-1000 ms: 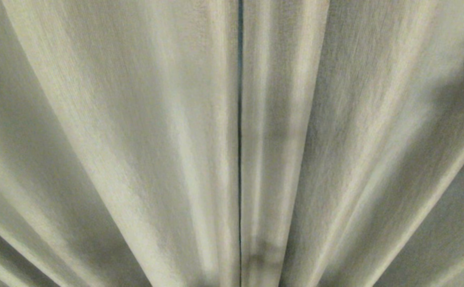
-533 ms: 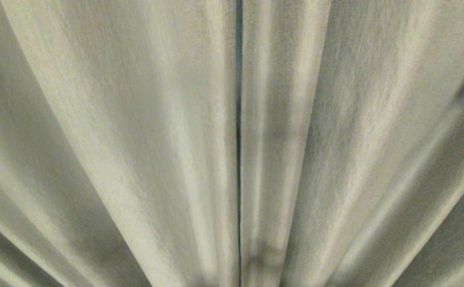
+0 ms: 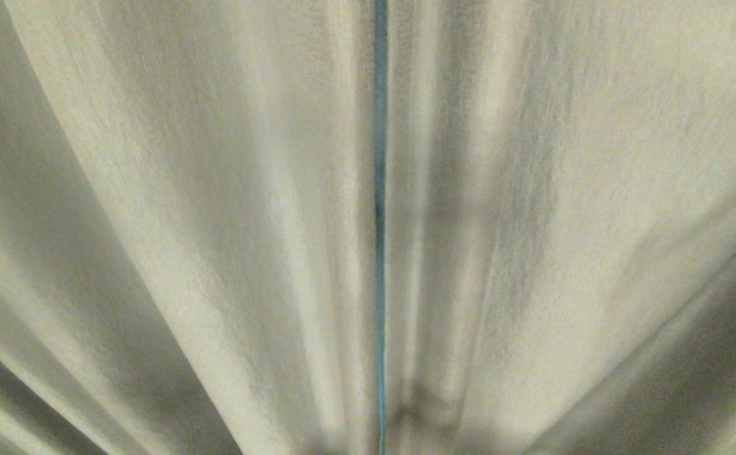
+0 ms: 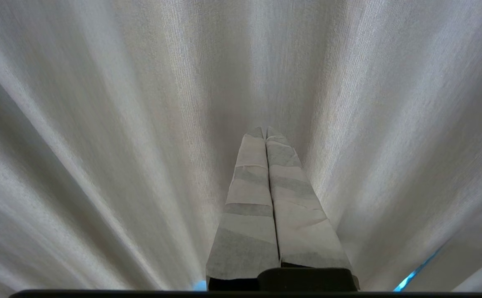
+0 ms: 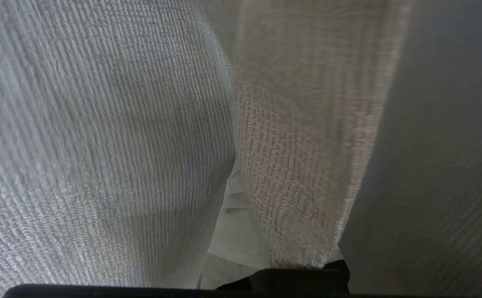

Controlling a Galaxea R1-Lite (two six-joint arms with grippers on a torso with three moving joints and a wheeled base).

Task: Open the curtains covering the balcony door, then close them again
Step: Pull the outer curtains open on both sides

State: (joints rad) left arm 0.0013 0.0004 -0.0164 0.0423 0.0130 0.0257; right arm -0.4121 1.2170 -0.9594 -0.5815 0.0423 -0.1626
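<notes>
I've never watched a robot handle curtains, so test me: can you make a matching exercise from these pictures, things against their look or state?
1 left gripper
2 right gripper
3 gap between the panels
4 curtains

A thin blue vertical line
B fingers shut, plainly seen before the cloth
C mostly covered by a fold
D beige-grey, deep folds

Pairs: 1-B, 2-C, 3-A, 4-D

The left gripper points straight ahead, and its two taped fingers are pressed flat together with nothing between them. The right gripper is mostly hidden; only a bit of one taped finger shows, and its jaws are closed.
</notes>
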